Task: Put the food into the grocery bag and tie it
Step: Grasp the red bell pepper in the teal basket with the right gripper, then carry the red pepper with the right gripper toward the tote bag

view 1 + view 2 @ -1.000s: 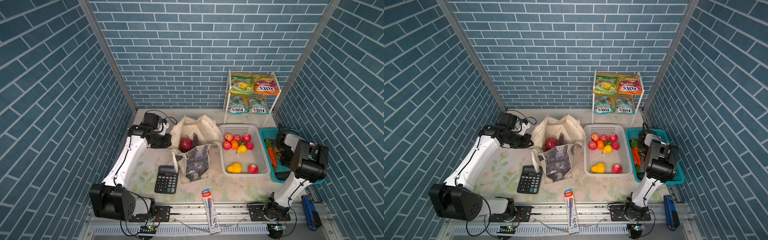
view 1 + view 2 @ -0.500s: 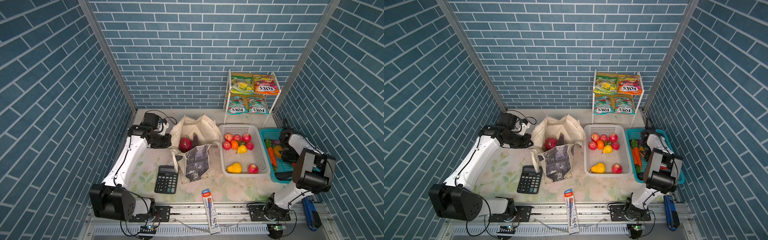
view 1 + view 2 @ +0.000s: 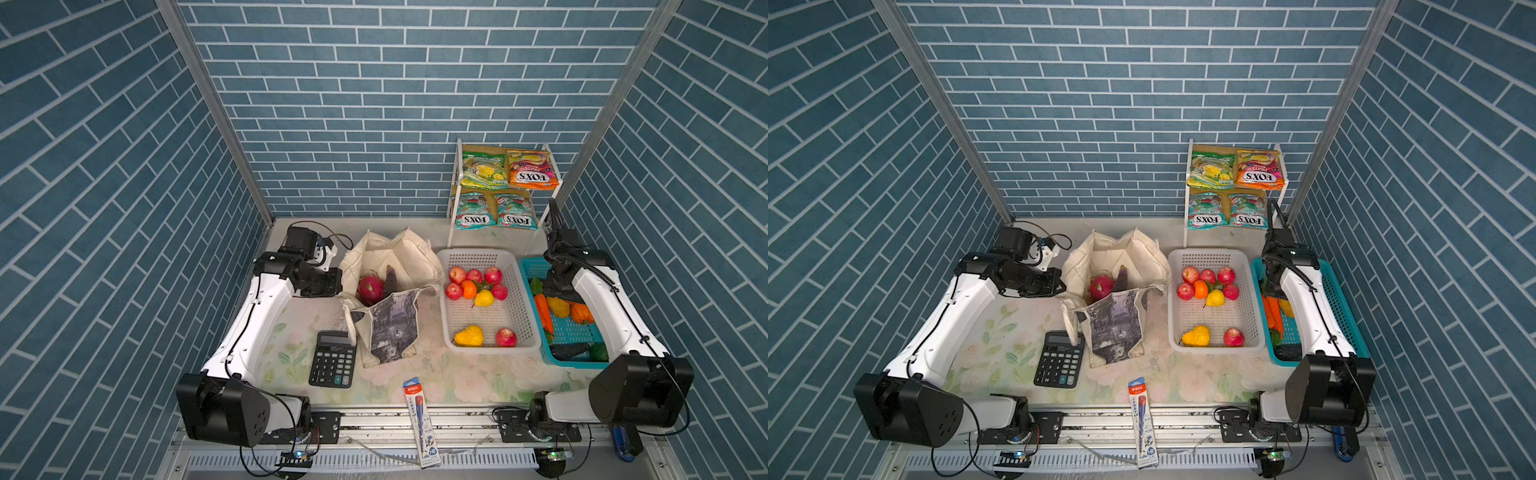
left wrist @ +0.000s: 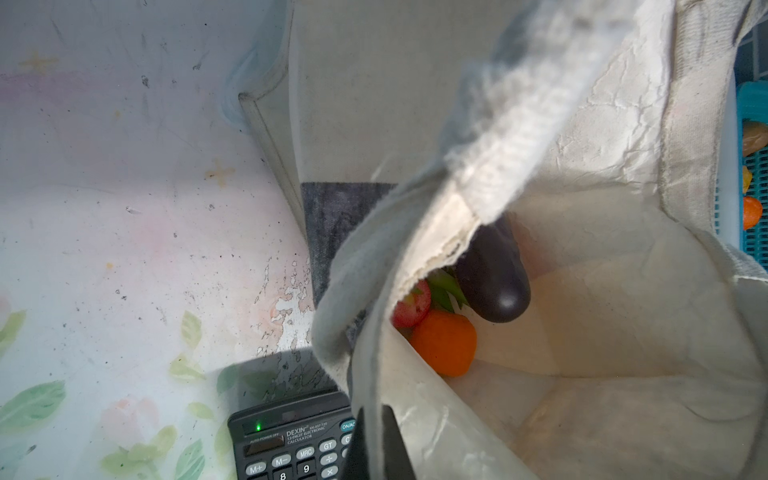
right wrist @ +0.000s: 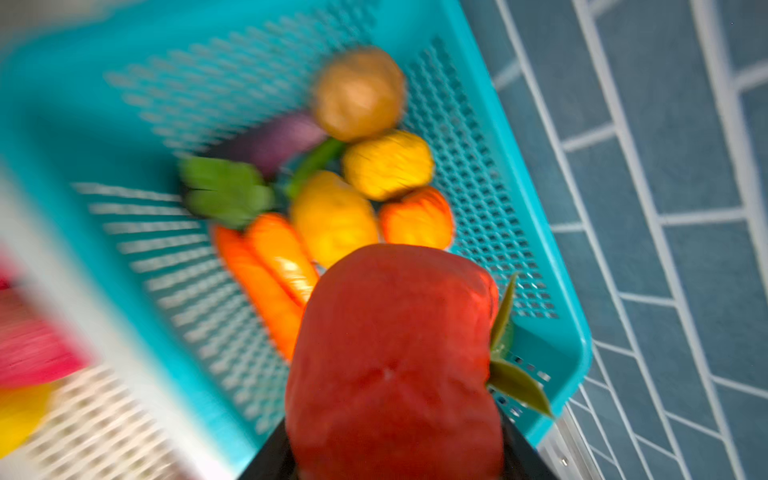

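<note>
So, grocery bag (image 3: 415, 257): stands open on the surface (image 3: 291, 340), just left of the white basket (image 3: 478, 252); its printed panel sags forward, near the calculator (image 3: 332, 365).
Bag contents: a pink dragon fruit (image 3: 370, 289) and a purple eggplant (image 3: 390, 279) show in both top views. The left wrist view also shows an orange (image 4: 444, 349) touching them.
Left gripper (image 3: 337, 286): at the bag's left rim. The jaws are closed tight on the cream cloth edge, which runs between the black fingers (image 4: 365, 449).
Right gripper (image 3: 559, 286): over the far half of the teal basket (image 3: 577, 365), well apart from the bag. The jaws clamp a red pepper (image 5: 395, 353), which hangs clear above the basket's other vegetables.
Teal basket contents: carrots (image 5: 270, 270), yellow and orange pieces and a brown potato (image 5: 359, 93), all blurred in the right wrist view.
White basket contents: red apples, an orange fruit and yellow fruits, clustered at the far end and the near edge.
Candy packets (image 3: 486, 170): four lie on the white rack against the back wall, behind the baskets.
Pencil pack (image 3: 422, 419): lies at the front edge of the surface, partly over the rail.
</note>
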Controlling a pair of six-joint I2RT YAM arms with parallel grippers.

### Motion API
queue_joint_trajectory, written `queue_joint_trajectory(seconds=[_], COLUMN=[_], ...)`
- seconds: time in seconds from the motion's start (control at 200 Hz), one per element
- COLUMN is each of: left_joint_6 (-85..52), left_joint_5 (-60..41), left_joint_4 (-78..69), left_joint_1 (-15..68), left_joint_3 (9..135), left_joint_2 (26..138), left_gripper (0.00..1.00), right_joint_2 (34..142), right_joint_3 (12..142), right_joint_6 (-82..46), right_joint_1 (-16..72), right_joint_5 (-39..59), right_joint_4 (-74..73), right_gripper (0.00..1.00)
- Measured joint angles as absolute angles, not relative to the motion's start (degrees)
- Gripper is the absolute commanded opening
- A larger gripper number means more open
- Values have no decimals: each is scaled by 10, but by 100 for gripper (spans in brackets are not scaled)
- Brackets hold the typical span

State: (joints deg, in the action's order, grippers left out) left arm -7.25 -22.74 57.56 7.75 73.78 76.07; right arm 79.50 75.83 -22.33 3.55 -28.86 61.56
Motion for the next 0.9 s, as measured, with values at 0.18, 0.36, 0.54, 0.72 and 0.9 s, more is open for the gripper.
queue_joint_trajectory(seconds=[0.18, 0.36, 0.54, 0.72, 0.9], left_joint_6=[-76, -81, -84, -88, -94], left_joint_5=[-228, -230, -232, -234, -235], left_joint_4=[569, 567, 567, 566, 564], left_joint_1=[77, 77, 77, 77, 77], left_joint_3=[730, 730, 730, 730, 730], left_joint_2=[754, 752, 752, 752, 751], left_gripper=[0, 0, 0, 0, 0], right_joint_2=[787, 787, 799, 838, 892], right_joint_3=[797, 832, 877, 914, 942], right_joint_6=[-225, -225, -225, -225, -225], right_joint_1=[143, 270, 378, 456, 496], right_joint_5=[-238, -167, -86, -17, 29], right_joint_4=[600, 546, 485, 415, 375], right_gripper=[52, 51, 51, 51, 52])
